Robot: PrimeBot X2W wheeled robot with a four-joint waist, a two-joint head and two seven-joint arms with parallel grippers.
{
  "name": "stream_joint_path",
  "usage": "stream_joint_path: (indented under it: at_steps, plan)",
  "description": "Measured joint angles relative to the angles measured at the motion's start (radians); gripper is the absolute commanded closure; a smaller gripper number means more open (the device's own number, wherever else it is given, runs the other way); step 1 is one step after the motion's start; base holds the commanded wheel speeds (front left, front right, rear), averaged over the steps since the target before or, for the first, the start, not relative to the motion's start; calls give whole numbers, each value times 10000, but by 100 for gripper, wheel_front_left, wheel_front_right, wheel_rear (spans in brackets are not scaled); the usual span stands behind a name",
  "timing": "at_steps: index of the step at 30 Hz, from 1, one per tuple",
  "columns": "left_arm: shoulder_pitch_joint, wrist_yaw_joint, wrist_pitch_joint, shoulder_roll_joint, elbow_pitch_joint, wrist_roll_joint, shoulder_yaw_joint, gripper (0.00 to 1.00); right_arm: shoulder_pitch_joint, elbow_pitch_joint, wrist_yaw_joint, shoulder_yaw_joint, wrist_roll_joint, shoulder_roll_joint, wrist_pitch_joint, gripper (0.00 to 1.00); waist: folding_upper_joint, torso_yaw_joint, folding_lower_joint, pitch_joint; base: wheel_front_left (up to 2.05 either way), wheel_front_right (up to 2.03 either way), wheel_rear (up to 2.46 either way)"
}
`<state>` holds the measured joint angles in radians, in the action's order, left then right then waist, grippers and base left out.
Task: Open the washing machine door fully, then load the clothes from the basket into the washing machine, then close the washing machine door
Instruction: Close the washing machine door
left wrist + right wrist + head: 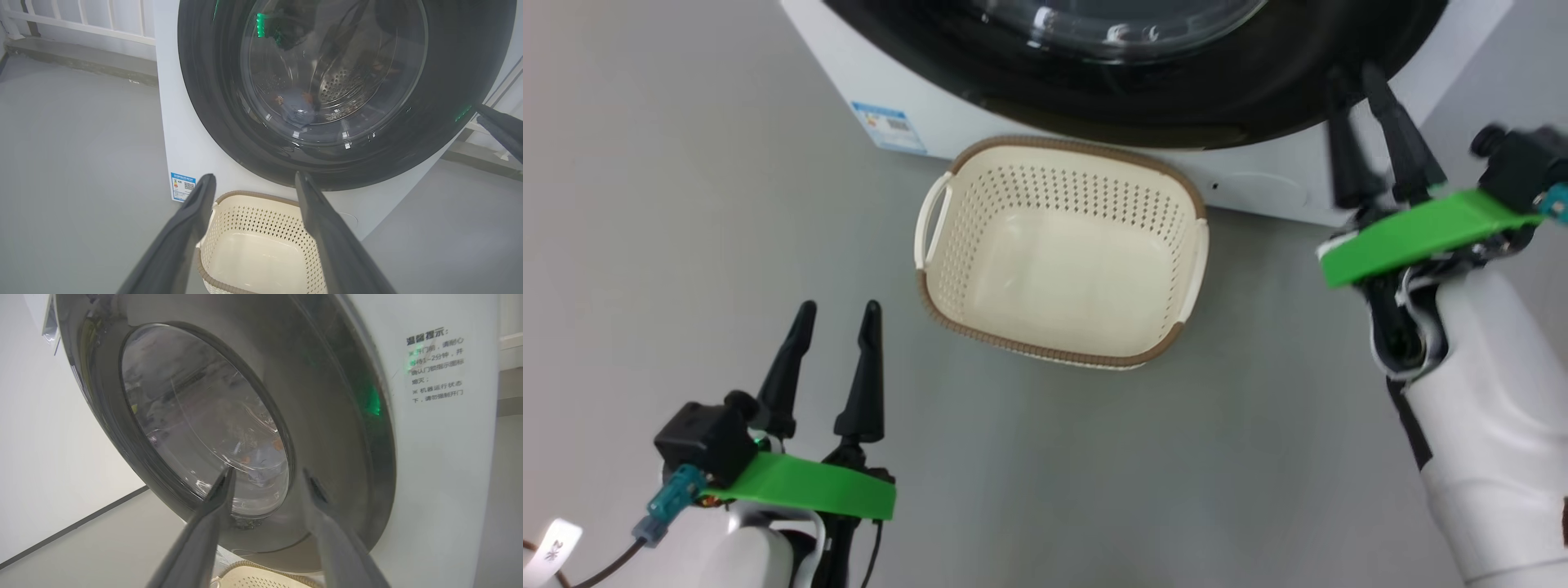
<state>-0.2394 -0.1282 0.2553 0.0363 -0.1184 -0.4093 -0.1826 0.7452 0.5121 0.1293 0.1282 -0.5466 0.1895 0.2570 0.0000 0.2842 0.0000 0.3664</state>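
Observation:
The washing machine [915,90] stands at the top of the head view, its glossy black door [1217,98] lying flush against the front. Through the door's glass [327,73] I see the clothes [300,108], light blue with orange figures, inside the steel drum. In front of the machine the cream basket [1070,278] sits on the floor with nothing in it. My right gripper [1354,77] is open at the door's lower right edge, holding nothing. My left gripper [840,309] is open over the floor, left of the basket and nearer to me.
Grey floor [686,204] surrounds the basket. A blue label [889,126] marks the machine's lower left corner. A white railing [81,20] runs behind the machine on the left. A white wall [49,457] borders the floor in the right wrist view.

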Motion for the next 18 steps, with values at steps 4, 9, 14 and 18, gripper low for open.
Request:
stream_joint_path:
  at_steps: [4,9,14,18]
  plan:
    - [126,0,0,153,-134,102,100,0,-446,-21,0,196,12,25,0,0,0,-158,0,-257,0,0,0]
    - [436,0,0,472,-347,125,245,0,-1313,-155,0,336,13,6,0,0,0,-463,0,-732,0,0,0]
    - [792,0,0,773,-510,123,389,0,-2077,-290,0,393,90,-21,0,0,0,-886,0,-1168,0,0,0]
    - [1014,0,0,940,-631,119,506,0,-2683,-339,0,224,96,-44,0,0,0,-1251,0,-1499,0,0,0]
